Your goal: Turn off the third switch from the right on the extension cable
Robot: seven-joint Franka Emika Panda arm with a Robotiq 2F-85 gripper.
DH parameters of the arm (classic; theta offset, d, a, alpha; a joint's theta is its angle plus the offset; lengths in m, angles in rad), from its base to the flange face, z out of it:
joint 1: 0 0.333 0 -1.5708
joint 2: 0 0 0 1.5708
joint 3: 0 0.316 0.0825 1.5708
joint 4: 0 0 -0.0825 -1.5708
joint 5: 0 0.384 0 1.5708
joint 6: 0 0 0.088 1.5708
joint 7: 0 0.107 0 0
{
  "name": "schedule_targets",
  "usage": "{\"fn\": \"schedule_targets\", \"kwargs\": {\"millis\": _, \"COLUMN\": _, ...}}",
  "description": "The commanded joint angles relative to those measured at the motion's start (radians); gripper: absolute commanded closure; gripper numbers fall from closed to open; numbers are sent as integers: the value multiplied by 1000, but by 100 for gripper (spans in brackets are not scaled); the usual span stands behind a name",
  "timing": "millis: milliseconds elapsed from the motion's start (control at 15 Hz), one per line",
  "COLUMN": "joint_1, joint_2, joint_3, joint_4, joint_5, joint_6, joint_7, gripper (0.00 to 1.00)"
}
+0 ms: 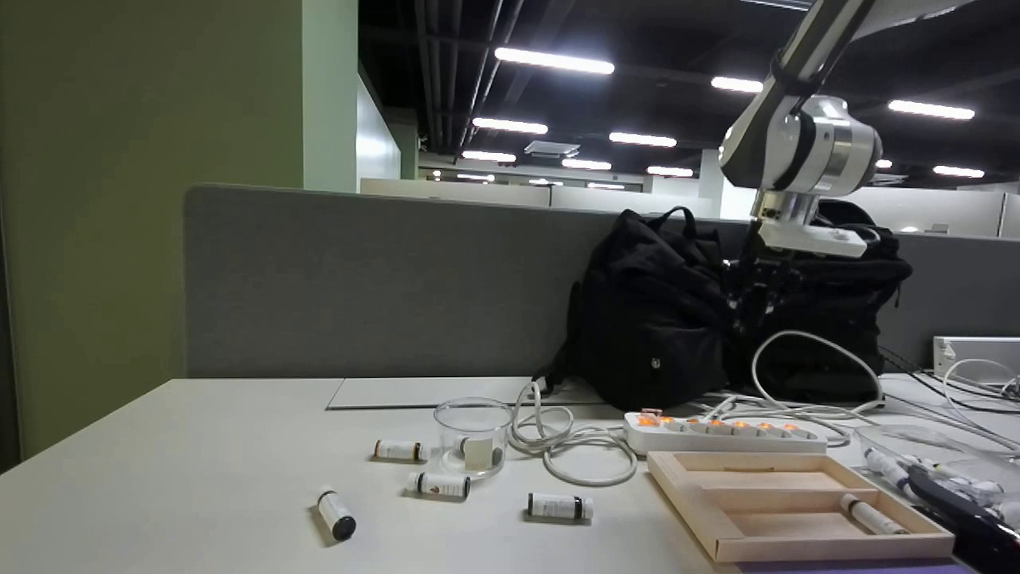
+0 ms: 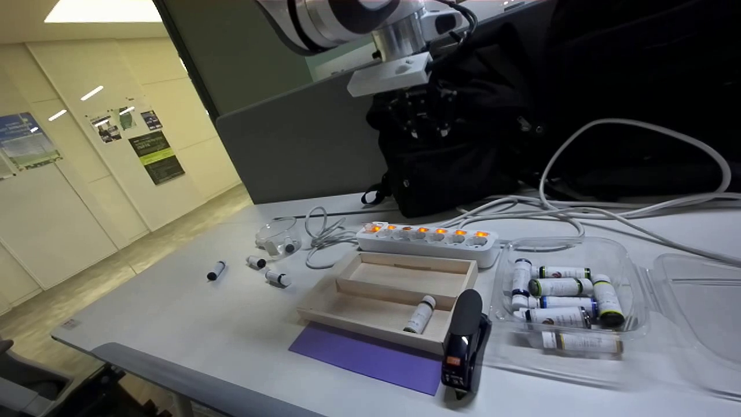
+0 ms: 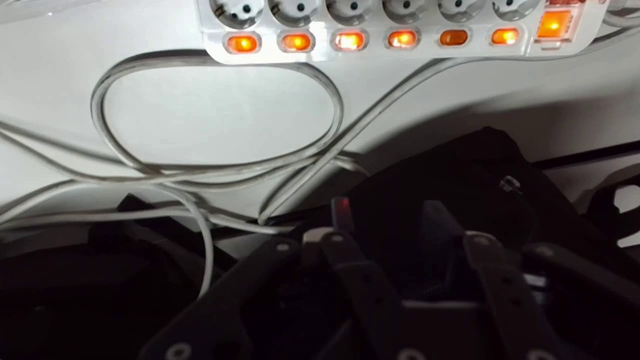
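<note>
On the surface (image 1: 199, 494), the power strip (image 2: 428, 249) sits just behind the tray (image 1: 833, 550), before two backpacks (image 1: 657, 319). One bottle (image 1: 874, 515) lies in the tray's front compartment (image 1: 785, 523). To my left stands a cup (image 1: 478, 434), bottles (image 1: 440, 485) before it; to my right, a tub (image 2: 602, 255) holds more bottles, the stapler (image 2: 465, 336) between tub and tray.

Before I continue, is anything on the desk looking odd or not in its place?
On the power strip, one switch is unlit while the others glow. Four white-labelled vials lie scattered near the clear cup; others sit together in the clear box.
</note>
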Motion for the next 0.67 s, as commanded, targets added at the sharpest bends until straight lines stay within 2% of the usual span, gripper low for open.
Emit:
{"fn": "schedule_targets", "kwargs": {"millis": 0, "joint_1": -31, "joint_2": 126, "joint_3": 17, "joint_4": 130, "joint_5": 9, "joint_6": -105, "joint_7": 14, "gripper": 89}}
{"fn": "schedule_targets", "kwargs": {"millis": 133, "joint_1": -32, "joint_2": 184, "joint_3": 8, "joint_4": 174, "joint_5": -4, "joint_6": -152, "joint_7": 28, "gripper": 99}}
{"fn": "schedule_targets", "kwargs": {"millis": 600, "joint_1": -43, "joint_2": 310, "joint_3": 3, "joint_4": 283, "joint_5": -8, "joint_6": -272, "joint_7": 36, "gripper": 100}}
